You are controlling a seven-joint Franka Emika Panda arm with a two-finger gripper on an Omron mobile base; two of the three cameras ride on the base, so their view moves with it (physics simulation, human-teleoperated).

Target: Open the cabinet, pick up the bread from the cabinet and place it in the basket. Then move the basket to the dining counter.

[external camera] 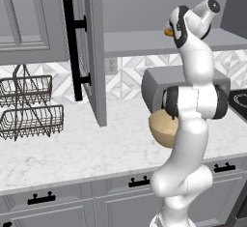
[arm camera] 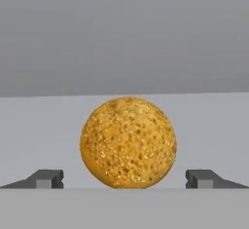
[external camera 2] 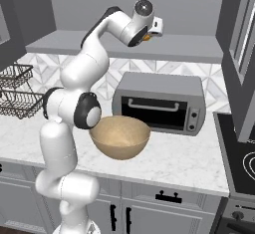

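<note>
Your gripper (arm camera: pixel 124 179) stands wide open, its fingertips (arm camera: pixel 48 178) at 8 and 4 o'clock either side of the bread (arm camera: pixel 128 142), which sits on the cabinet (external camera 2: pixel 174 49) shelf. The basket (external camera 2: pixel 120 136) rests on the marble counter (external camera 2: pixel 179 166) below, before the toaster oven (external camera 2: pixel 164 103).

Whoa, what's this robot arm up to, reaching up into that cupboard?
It is going after the bread, a small round orange-yellow lump on the shelf of the opened cabinet. The end effector is open, with a fingertip on each side of the bread, not yet closed on it. Below, the tan basket sits on the marble counter in front of the toaster oven, with no bread in it yet.
</note>
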